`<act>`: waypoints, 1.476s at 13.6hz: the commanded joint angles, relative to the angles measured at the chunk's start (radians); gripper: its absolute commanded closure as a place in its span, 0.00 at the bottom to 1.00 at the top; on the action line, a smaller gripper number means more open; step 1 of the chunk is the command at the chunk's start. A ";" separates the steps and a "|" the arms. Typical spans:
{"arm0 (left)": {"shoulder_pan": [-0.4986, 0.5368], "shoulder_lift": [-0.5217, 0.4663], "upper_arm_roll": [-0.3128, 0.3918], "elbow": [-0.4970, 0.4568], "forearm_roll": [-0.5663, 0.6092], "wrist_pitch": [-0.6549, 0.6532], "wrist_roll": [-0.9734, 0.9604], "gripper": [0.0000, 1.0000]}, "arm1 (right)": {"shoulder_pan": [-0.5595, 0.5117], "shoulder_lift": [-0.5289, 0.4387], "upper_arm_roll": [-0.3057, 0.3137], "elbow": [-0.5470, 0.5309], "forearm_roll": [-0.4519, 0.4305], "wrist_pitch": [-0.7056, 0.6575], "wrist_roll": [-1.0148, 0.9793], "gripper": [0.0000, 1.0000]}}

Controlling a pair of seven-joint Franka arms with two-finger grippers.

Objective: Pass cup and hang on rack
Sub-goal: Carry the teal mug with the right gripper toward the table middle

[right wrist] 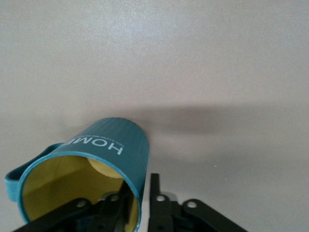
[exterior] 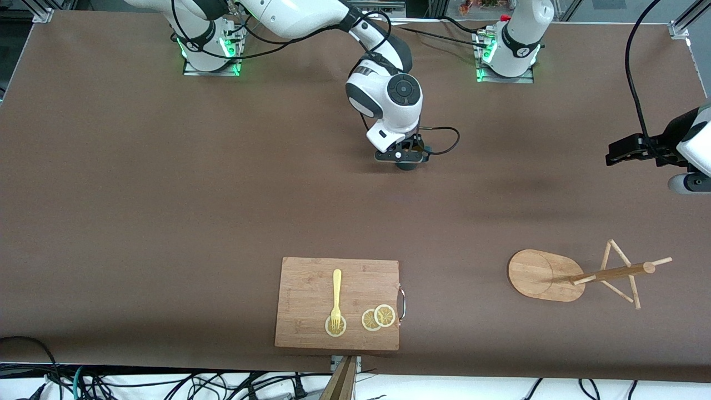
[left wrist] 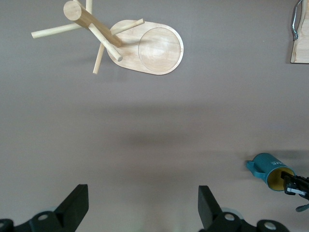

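while the right gripper [right wrist: 137, 205] is opening astride the rim of the cup [right wrist: 91, 164], a stiff, slick, breakable mug best taken by its wall or handle, the left gripper [left wrist: 142, 208] is waiting with fingers apart near the rack [exterior: 550, 275].

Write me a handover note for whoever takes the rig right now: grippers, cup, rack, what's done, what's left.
Right gripper: over the table's middle, fingers astride the cup's rim, one inside and one outside; whether it grips I cannot tell.
Left gripper: open, empty, waiting at the left arm's end of the table.
Rack: upright on the table, nearer the front camera than the cup, toward the left arm's end; pegs bare.
Done: cup brought to mid-table.
Left: left gripper takes the cup, hangs it on a peg.
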 commanded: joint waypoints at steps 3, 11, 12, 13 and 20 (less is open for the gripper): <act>-0.007 0.025 0.003 0.026 -0.042 -0.012 0.001 0.00 | -0.005 -0.017 0.001 0.034 -0.007 -0.056 0.006 0.48; -0.053 0.066 0.001 -0.018 -0.094 -0.016 0.236 0.00 | -0.203 -0.267 0.001 0.042 -0.002 -0.236 -0.055 0.00; -0.053 0.060 0.000 -0.055 -0.119 -0.016 0.322 0.00 | -0.243 -0.299 -0.020 0.037 -0.002 -0.295 -0.072 0.00; -0.054 0.051 -0.001 -0.099 -0.133 -0.019 0.422 0.00 | -0.284 -0.325 -0.045 0.035 0.001 -0.355 -0.075 0.00; -0.045 0.010 -0.184 -0.383 -0.136 0.155 0.928 0.00 | -0.579 -0.599 -0.145 -0.069 0.076 -0.654 -0.662 0.00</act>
